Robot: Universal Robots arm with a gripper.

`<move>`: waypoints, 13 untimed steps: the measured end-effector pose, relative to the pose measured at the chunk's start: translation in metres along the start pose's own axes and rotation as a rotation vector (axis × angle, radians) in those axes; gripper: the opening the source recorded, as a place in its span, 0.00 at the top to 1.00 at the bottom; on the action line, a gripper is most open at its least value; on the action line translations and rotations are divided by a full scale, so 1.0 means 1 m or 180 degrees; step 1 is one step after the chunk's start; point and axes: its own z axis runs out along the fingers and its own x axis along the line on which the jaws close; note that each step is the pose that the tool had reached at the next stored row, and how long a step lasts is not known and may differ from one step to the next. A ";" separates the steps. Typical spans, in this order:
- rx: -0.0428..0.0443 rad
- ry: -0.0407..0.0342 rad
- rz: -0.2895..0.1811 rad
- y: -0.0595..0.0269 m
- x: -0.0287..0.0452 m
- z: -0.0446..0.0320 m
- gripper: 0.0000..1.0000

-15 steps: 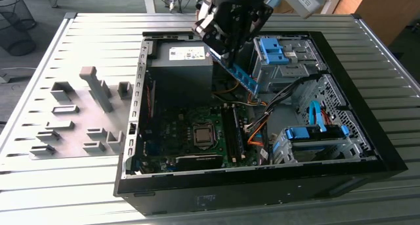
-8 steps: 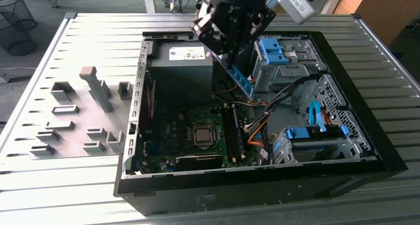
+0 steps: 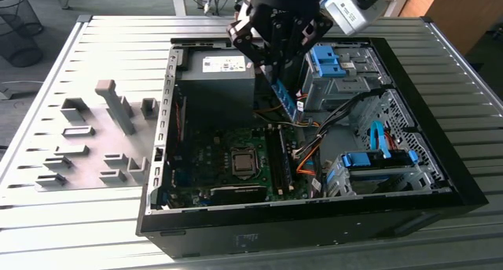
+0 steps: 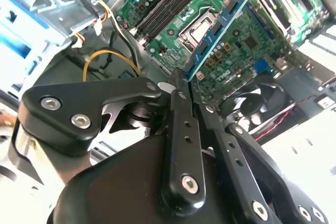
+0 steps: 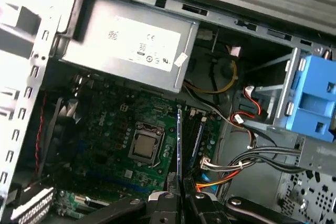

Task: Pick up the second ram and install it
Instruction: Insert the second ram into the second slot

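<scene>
The second ram (image 3: 288,100) is a thin blue board with dark chips, held tilted in the air above the open computer case (image 3: 409,199). My gripper (image 3: 275,75) is shut on its upper end. In the second wrist view the second ram (image 4: 220,30) sticks out from my gripper (image 4: 184,80) over the green motherboard (image 4: 247,51). In the first wrist view the second ram (image 5: 179,145) shows edge-on, rising from my gripper (image 5: 181,195), just beside the dark memory slots (image 5: 197,135). It hangs clear above the memory slots (image 3: 279,158).
A silver power supply (image 3: 216,66) fills the case's back corner. Blue drive clips (image 3: 326,61) and a drive cage (image 3: 377,164) sit at the exterior view's right, with orange and black cables (image 3: 310,155) beside the slots. A grey holder plate (image 3: 86,146) lies on the table at the left.
</scene>
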 end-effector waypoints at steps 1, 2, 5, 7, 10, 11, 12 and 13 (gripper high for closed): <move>0.0001 -0.0001 0.0058 0.0000 0.0000 0.0003 0.86; 0.0002 -0.0002 0.0116 0.0000 0.0000 0.0007 0.86; 0.0005 -0.0005 0.0293 0.0000 0.0000 0.0017 0.86; 0.0007 -0.0007 0.0408 0.0000 0.0000 0.0024 0.86; 0.0009 -0.0010 0.0580 0.0000 0.0001 0.0034 0.86; 0.0010 -0.0011 0.0637 0.0000 0.0000 0.0038 0.86; 0.0011 -0.0012 0.0694 -0.0001 0.0001 0.0041 0.86; 0.0012 -0.0013 0.0755 -0.0001 0.0001 0.0045 0.86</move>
